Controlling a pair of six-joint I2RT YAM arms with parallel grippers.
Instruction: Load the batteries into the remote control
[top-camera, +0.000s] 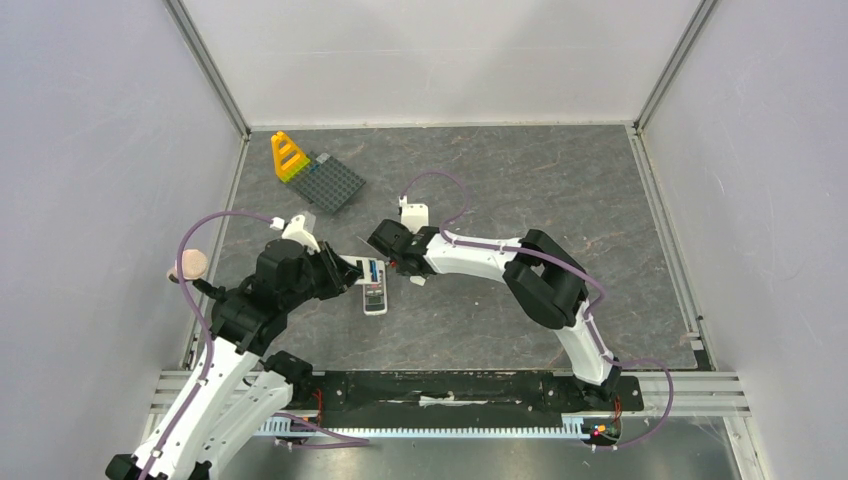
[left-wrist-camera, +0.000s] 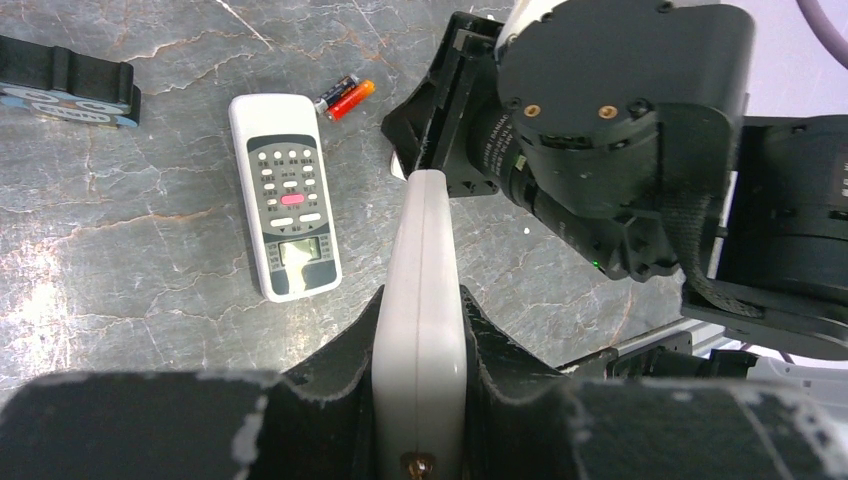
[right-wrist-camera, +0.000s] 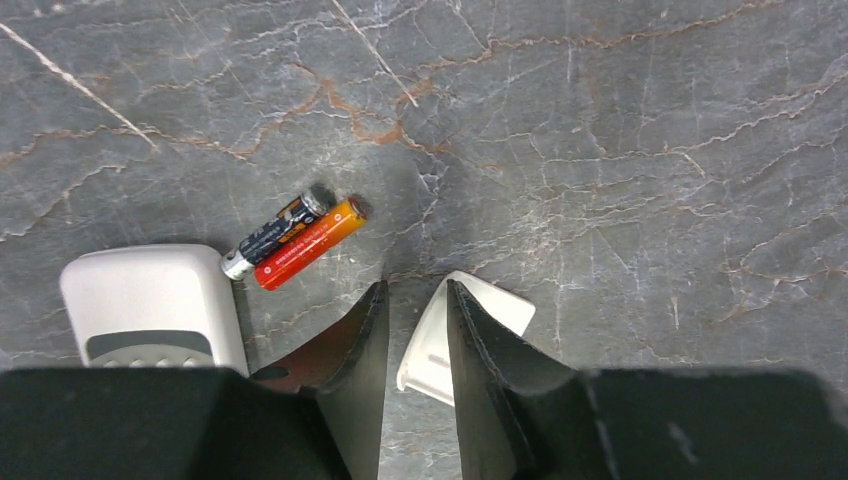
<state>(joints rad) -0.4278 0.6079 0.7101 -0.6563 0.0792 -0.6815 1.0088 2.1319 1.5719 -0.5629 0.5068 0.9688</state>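
— Grey marbled tabletop (top-camera: 560, 200), white walls all round, both arms huddled mid-table. What's the left one got?

— Left gripper (left-wrist-camera: 418, 310) is clamped hard on a white remote (left-wrist-camera: 420, 230), held with its back facing up. The free end points across toward three o'clock, straight at the other arm. My guess is that's to steady it and offer up the back.

— And the right?

— Right gripper (right-wrist-camera: 415, 295) is nose-down at that free end, jaws drawn in to a slim gap. A white piece (right-wrist-camera: 495, 305) shows in the gap and past one finger. It could be the remote's tip or its battery cover, and I can't tell whether the fingers actually pinch it.

— Batteries?

— Three in sight, two on the table and a blue one in the held remote. The two on the table are one red-orange and one black with an orange band, side by side and touching. They lie just off the button end of a second remote (left-wrist-camera: 285, 210), at one o'clock from it as the left wrist sees it. That remote lies flat, buttons up, nobody on it.

— So which step?

— Looks like the compartment is already open, with a blue battery in it. A thin cover could easily slip.

— Anything else?

— A yellow toy (top-camera: 289, 156) and a grey studded plate (top-camera: 335, 182) at ten o'clock, touching each other.
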